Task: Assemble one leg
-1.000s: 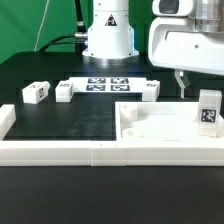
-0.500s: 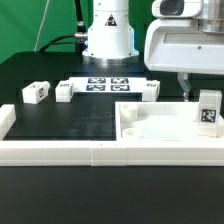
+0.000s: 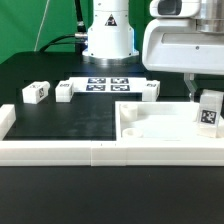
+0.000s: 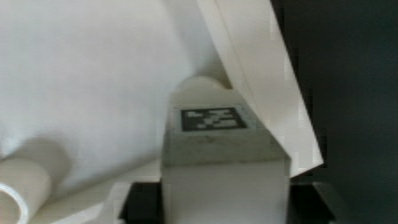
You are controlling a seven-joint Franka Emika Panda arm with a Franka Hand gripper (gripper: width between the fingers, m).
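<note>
Leg (image 3: pixel 210 110) upright on the tabletop panel (image 3: pixel 150 124), at the exterior view's right | gripper (image 4: pixel 214 196) clamps it | seating unfinished, I'd say | three legs (image 3: pixel 35 92) loose

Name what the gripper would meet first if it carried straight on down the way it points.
Probably the leg standing on the large white panel: the gripper has closed on it, and the wrist view shows that leg directly ahead.

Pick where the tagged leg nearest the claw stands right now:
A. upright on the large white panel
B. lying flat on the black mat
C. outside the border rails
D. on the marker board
A: the leg stands upright on the large white panel, tag facing the camera, beside the claw.
</note>
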